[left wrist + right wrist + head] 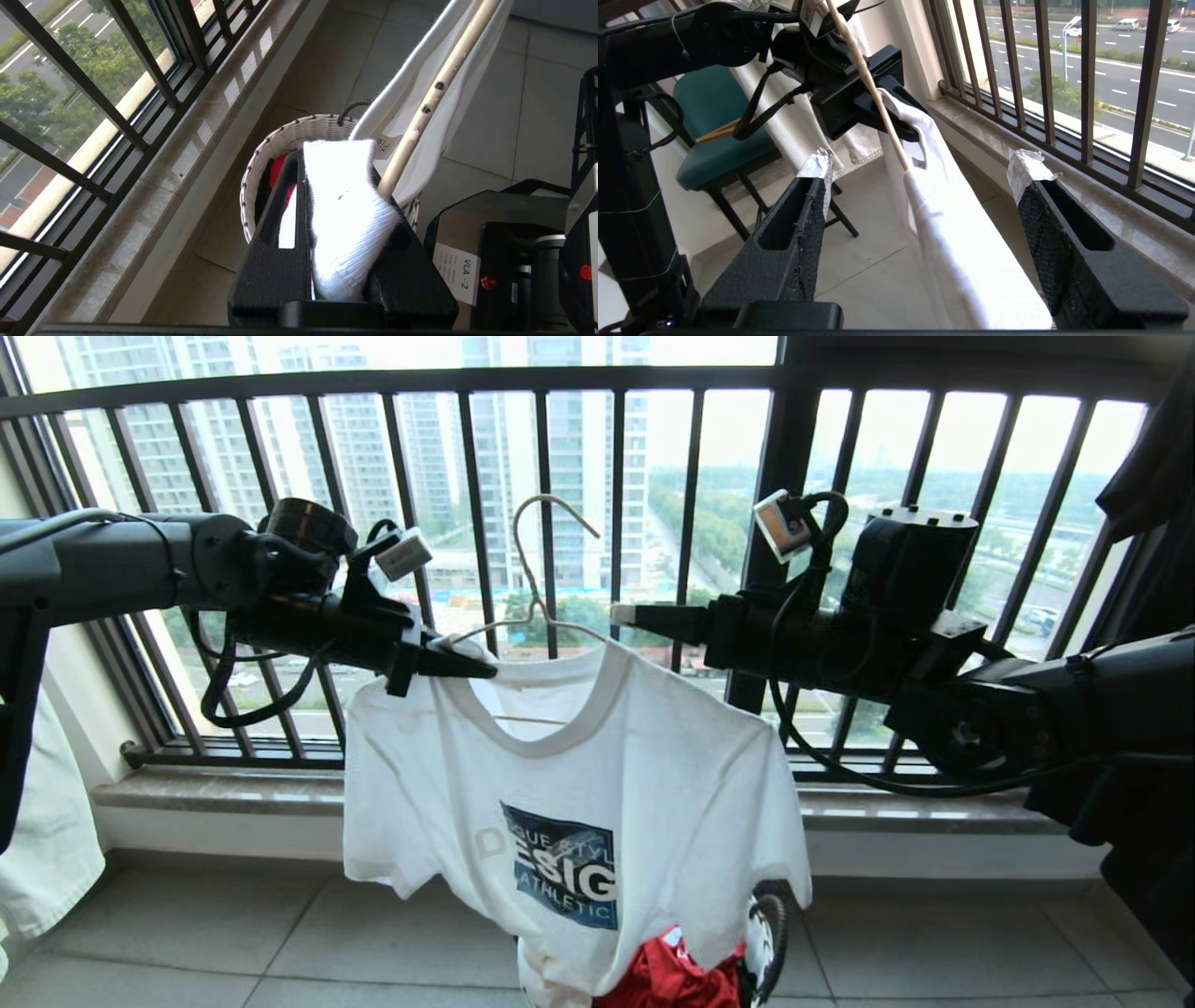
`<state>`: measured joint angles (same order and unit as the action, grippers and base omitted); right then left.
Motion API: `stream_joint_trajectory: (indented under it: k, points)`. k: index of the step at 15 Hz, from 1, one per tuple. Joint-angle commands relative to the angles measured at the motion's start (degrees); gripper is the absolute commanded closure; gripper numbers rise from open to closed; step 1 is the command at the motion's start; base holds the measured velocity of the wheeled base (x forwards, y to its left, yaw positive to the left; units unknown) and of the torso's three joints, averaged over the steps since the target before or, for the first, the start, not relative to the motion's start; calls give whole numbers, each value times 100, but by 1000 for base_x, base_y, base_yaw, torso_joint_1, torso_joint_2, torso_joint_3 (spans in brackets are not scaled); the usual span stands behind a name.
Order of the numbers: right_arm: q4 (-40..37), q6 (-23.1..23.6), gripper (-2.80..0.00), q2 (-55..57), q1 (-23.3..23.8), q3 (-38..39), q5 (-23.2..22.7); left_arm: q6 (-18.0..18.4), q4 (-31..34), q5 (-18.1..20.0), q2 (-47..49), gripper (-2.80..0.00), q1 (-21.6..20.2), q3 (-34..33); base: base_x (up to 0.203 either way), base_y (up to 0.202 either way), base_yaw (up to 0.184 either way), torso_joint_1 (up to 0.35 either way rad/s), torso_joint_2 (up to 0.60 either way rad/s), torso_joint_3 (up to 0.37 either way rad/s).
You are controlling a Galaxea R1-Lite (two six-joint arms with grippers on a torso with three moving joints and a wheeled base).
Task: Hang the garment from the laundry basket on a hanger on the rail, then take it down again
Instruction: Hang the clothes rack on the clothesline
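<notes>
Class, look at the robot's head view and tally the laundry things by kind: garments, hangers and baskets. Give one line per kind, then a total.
Garments: 2, the white T-shirt and the red garment
Hangers: 1, the wire hanger inside the T-shirt's neck
Baskets: 1, the white woven basket on the floor
Total: 4

A grey tiled floor runs up to a pale stone sill below the window bars. A white woven basket stands on the tiles near that edge, and a green chair stands further off.
</notes>
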<state>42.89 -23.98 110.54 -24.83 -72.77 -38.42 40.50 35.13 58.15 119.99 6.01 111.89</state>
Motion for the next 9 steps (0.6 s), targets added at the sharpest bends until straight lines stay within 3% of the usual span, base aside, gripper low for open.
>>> stream_joint_trajectory:
  k: [1,3,5,9]
  points:
    - [27,-10,0,-76,5,27,-25,-539,-252,9,-150,0,-10,-15,0,0,0,0,0,0]
    - [20,-10,0,-144,5,27,-25,-592,-233,-5,-321,0,-86,-77,0,0,0,0,0,0]
    - [9,-12,0,-265,5,60,-22,-903,-226,-5,-499,0,-220,-86,0,0,0,0,0,0]
    - [0,-10,0,-409,-39,-9,466,-1342,-240,-234,-992,0,-505,-375,0,0,0,0,0,0]
